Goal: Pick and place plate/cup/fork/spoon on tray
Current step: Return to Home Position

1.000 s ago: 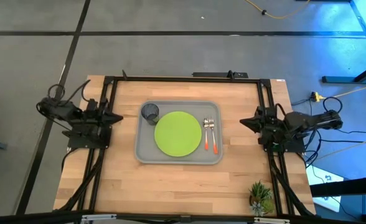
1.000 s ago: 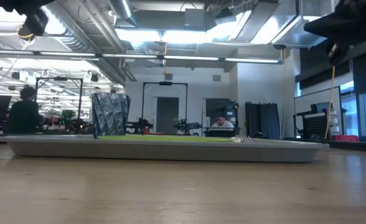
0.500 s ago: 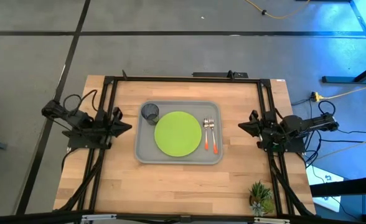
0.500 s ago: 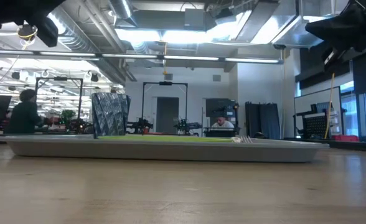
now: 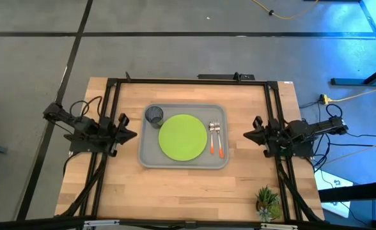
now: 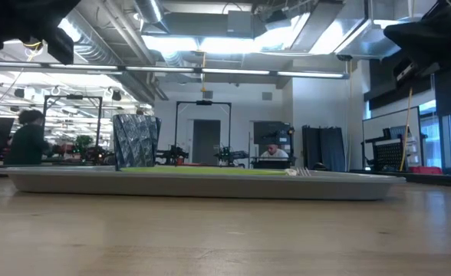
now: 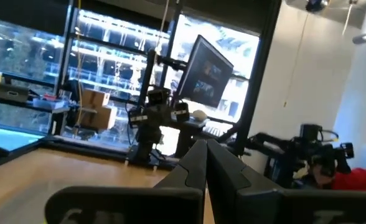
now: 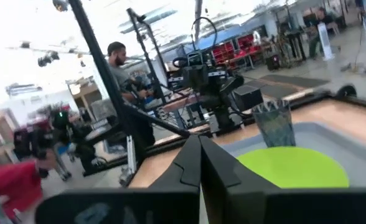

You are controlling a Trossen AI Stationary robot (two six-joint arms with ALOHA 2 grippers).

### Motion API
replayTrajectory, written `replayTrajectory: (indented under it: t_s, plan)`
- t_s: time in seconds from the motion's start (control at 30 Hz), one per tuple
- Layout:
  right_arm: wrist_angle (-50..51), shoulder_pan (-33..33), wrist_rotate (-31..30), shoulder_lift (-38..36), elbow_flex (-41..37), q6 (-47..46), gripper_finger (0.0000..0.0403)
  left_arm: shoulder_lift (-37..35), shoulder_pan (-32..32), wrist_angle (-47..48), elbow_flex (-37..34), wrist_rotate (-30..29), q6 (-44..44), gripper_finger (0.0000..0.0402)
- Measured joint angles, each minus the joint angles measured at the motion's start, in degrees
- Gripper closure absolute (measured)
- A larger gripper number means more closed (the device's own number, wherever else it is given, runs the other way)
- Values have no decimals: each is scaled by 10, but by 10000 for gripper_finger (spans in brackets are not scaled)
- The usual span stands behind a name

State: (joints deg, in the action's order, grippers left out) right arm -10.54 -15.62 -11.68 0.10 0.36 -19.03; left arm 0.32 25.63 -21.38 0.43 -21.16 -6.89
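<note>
The light grey tray (image 5: 151,156) lies at the table's middle. On it lie the lime-green plate (image 5: 182,137), the dark grey cup (image 5: 154,115) at its far left corner, and the fork (image 5: 212,136) and the spoon (image 5: 219,137) side by side at its right. My left gripper (image 5: 134,133) is shut and empty, just left of the tray. My right gripper (image 5: 246,135) is shut and empty, right of the tray. The right wrist view shows the plate (image 8: 293,167) and the cup (image 8: 274,124).
A small potted plant (image 5: 266,202) stands at the table's near right corner. Black frame rails (image 5: 188,80) run along the far edge and both sides. People show in the room behind the table, in the low view (image 6: 27,142).
Both arms have moved a little: my left gripper toward the table's right and near edge, my right gripper toward the table's near edge. The things on the tray have stayed still.
</note>
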Motion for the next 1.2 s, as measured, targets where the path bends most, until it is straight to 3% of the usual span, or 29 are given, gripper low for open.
replayTrajectory:
  t_s: [0.17, 0.37, 0.63, 0.73, 0.9, 1.2]
  plan:
    - [22, 0, 14, 0, 0, 68, 402, 0, 0, 53, 0, -3, -1, 401]
    - [75, 0, 14, 10, 0, 80, 402, 0, 0, 95, 0, -7, 2, 401]
    - [75, 0, 14, 32, 0, 221, 392, 1, 0, 177, 0, -12, -1, 401]
    - [75, 0, 13, 39, 0, 216, 391, 5, 0, 177, 0, -11, 6, 401]
    - [75, 0, 13, 54, 0, 194, 390, 8, 0, 178, 0, -9, 89, 401]
    - [75, 0, 13, 56, 1, 193, 389, 8, 0, 179, 0, -12, 90, 401]
